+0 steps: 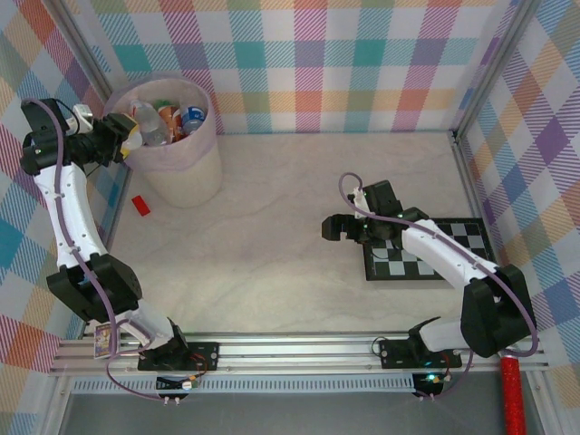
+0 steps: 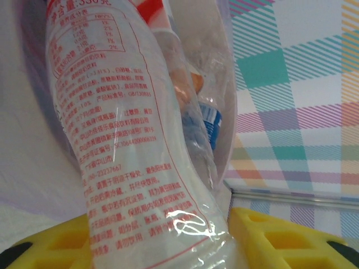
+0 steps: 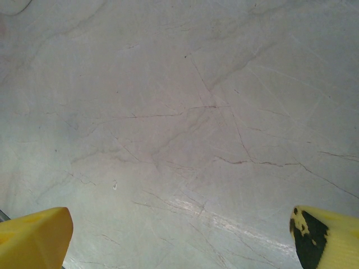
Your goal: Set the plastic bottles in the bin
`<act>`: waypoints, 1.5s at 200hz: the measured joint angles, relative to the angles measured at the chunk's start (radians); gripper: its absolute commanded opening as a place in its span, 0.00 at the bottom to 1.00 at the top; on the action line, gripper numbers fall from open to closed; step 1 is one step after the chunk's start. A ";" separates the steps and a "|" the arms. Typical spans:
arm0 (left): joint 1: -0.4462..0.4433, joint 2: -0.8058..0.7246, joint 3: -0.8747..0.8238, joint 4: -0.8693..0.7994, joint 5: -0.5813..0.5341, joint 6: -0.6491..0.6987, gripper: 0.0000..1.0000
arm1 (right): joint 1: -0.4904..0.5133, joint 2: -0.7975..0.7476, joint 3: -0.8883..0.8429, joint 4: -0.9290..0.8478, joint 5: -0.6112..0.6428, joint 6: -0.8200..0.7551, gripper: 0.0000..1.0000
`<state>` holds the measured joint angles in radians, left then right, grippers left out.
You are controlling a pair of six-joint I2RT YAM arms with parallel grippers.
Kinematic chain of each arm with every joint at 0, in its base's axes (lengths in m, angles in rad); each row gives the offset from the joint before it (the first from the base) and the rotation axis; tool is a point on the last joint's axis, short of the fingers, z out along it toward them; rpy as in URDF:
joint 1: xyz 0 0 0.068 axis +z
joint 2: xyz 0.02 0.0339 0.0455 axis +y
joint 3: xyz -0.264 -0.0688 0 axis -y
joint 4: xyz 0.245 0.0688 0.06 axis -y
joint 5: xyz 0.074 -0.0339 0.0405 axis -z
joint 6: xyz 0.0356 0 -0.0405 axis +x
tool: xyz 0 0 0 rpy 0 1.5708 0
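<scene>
- Top external view: the left hand (image 1: 118, 143) is up at the far left, hard against the left rim of the bin (image 1: 195, 177), clamped on a clear bottle (image 2: 123, 140).
- Left wrist view: that bottle stands between the yellow fingers (image 2: 269, 238), its far end leaning in over the bin's pinkish liner.
- Other bottles (image 1: 168, 122) lie heaped inside the bin, one with a blue label (image 2: 212, 126). I see none lying on the tabletop (image 1: 272, 227), so this looks like the last one.
- To do the drop well, I'd carry the bottle further in past the rim before letting go. The heap is high, and a drop right at the edge could roll back out.
- Then open wide and lift straight away, so the fingers don't snag the liner or tip the bin.
- Writing: the bottle's wrap carries dense red Chinese print, with what looks like a small nutrition table near the top and a line of larger red print above it. No brand name is legible to me.
- Right hand (image 1: 337, 227) hangs fully open over bare tabletop, holding nothing, just left of the checkerboard (image 1: 453, 245).
- Small red block (image 1: 140, 205) sits near the bin's foot; leave it.
</scene>
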<state>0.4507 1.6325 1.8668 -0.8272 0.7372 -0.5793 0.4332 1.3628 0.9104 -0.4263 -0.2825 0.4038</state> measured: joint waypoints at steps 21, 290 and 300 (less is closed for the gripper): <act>0.000 0.019 0.000 0.005 -0.021 -0.004 0.59 | 0.005 0.001 0.000 0.008 0.000 0.004 0.99; -0.214 0.022 0.145 -0.115 -0.481 0.256 0.42 | 0.031 0.037 0.006 0.018 -0.006 0.016 0.99; -0.226 0.045 0.159 -0.115 -0.482 0.257 0.42 | 0.031 0.037 0.006 0.018 -0.006 0.017 0.99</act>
<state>0.2245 1.6772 2.0258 -0.9424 0.2550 -0.3225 0.4644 1.4002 0.9165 -0.4084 -0.2890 0.4206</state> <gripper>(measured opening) 0.422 0.990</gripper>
